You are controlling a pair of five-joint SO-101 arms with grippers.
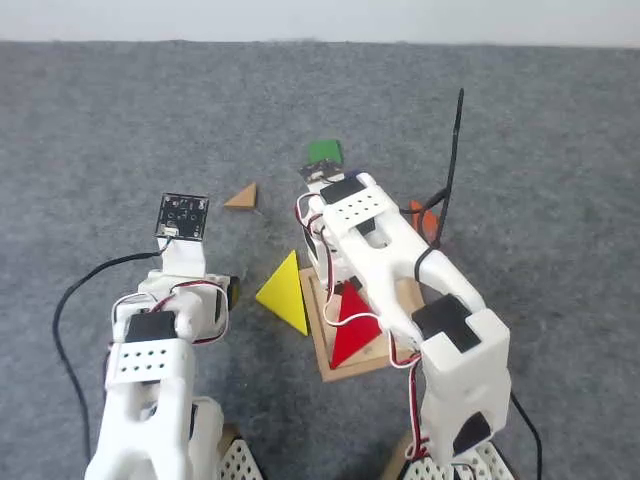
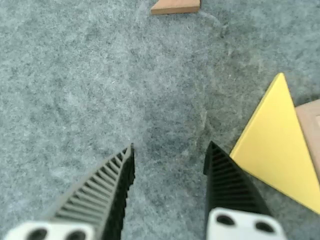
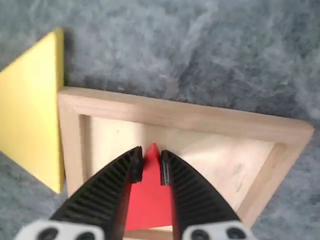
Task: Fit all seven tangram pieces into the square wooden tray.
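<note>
Surface: a grey felt-like surface (image 1: pixel 120 120) is seen carrying both arms, the tray and the loose pieces.
Wooden tray: the wooden tray (image 1: pixel 316 330) is placed near the surface's near edge, just ahead of the right arm's base; its pale rim (image 3: pixel 175 112) and bare floor are shown in the right wrist view.
Right gripper: the right gripper (image 3: pixel 150 152) is held over the tray's inside, its black fingers nearly together and pinched on the point of the red triangle (image 3: pixel 147 200).
Red triangle: the red triangle (image 1: pixel 352 320) is seen within the tray's rim, its point turned toward the far edge of the surface; whether it rests flat on the floor cannot be told.
Yellow triangle: the large yellow triangle (image 1: pixel 285 290) is laid on the surface against the outside of the tray's left rim.
Left gripper: the left gripper (image 2: pixel 171 146) is held wide apart above bare surface, nothing between its fingers, with the yellow triangle (image 2: pixel 277 140) just beside one finger.
Brown triangle: a small brown triangle (image 1: pixel 242 197) is set farther toward the far edge, well apart from the tray.
Green piece: a green piece (image 1: pixel 325 152) is seen beyond the right arm, toward the far edge.
Orange piece: an orange piece (image 1: pixel 420 215) is partly hidden behind the right arm, on its right side.
</note>
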